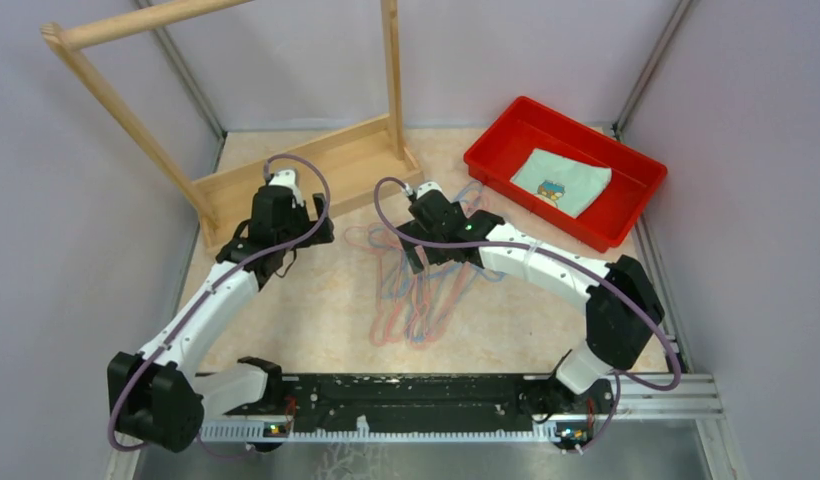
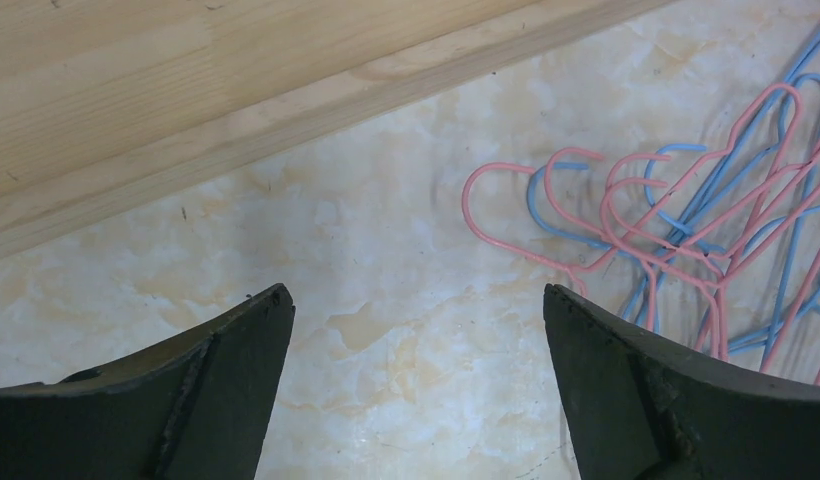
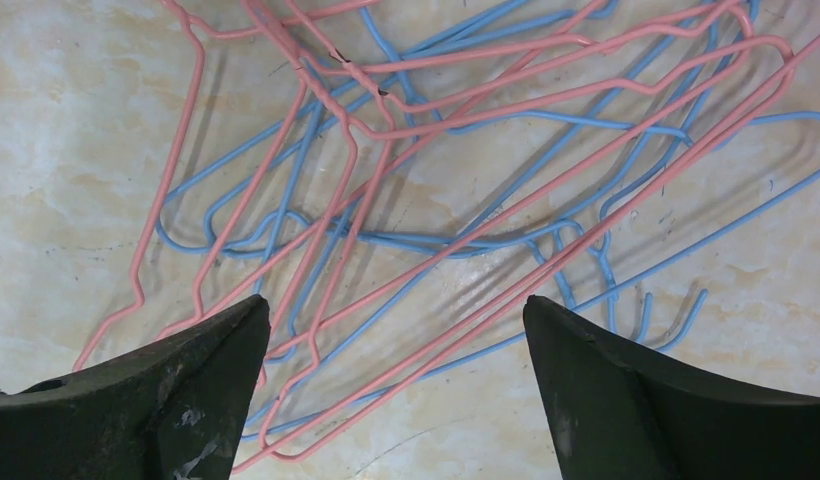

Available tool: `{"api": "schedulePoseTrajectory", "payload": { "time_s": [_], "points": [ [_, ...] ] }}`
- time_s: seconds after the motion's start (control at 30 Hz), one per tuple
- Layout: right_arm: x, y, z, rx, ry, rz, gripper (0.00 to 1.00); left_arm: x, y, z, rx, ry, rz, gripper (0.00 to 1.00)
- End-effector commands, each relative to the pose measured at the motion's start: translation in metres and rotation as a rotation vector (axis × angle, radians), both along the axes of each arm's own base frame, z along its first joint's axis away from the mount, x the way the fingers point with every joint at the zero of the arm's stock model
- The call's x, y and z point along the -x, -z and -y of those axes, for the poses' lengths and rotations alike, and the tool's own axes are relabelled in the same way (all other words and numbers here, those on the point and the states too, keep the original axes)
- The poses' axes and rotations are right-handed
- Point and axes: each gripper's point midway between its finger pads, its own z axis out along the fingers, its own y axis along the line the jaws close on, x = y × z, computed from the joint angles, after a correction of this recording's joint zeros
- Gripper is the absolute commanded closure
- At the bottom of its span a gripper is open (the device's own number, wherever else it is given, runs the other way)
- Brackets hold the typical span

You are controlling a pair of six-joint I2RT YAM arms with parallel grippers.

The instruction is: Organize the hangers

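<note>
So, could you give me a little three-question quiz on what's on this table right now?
1. True or false: the left hand and right hand are both open, holding nothing.
2. What lies in the red tray? A) a folded cloth B) a shoe C) nothing
3. Fill in: the hangers lie tangled on the table, some pink, some ____.
Key: 1 true; 2 A; 3 blue.

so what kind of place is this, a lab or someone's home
Probably a lab test cell, not a home: plain walls box in the table, the left arm and right arm are bolted to a rail at its near edge, and the props look staged: wooden rack, red bin, heap of hangers.
</note>
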Motion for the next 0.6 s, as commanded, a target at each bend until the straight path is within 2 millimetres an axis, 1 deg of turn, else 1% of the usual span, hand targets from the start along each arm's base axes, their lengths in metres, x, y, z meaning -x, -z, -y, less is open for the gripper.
{"api": "schedulePoseTrajectory", "payload": {
  "time_s": [0.0, 0.1, 0.17, 0.23, 0.3, 0.43, 0.47, 0.5, 0.57],
  "points": [
    [-0.008, -0.02, -0.009, -0.038, 0.016, 0.055, 0.03, 0.009, 0.001, -0.002, -0.002, 0.011, -0.002, 0.0],
    [-0.006, -0.017, -0.014, -0.061, 0.001, 0.057, 0.06, 0.011, 0.002, 0.0, 0.007, 0.016, -0.007, 0.0],
    [-0.005, -0.014, -0.02, -0.09, -0.014, 0.046, 0.12, 0.013, 0.003, 0.0, 0.009, 0.018, -0.011, 0.0],
    [0.0, -0.009, -0.03, -0.128, -0.038, 0.011, 0.18, 0.015, 0.004, 0.0, 0.009, 0.021, -0.019, 0.0],
    [0.004, 0.002, -0.038, -0.142, -0.054, -0.031, 0.24, 0.018, 0.005, -0.001, 0.006, 0.02, -0.025, 0.0],
    [0.014, 0.026, -0.048, -0.152, -0.069, -0.114, 0.33, 0.024, 0.006, -0.004, 0.007, 0.01, -0.029, 0.0],
    [0.018, 0.039, -0.051, -0.147, -0.075, -0.145, 0.37, 0.026, 0.007, -0.005, 0.009, 0.009, -0.029, 0.0],
    [0.02, 0.048, -0.053, -0.148, -0.08, -0.165, 0.39, 0.028, 0.008, -0.005, 0.011, 0.008, -0.03, 0.0],
    [0.022, 0.056, -0.056, -0.153, -0.087, -0.181, 0.41, 0.031, 0.01, -0.006, 0.012, 0.006, -0.033, 0.0]
  ]
}}
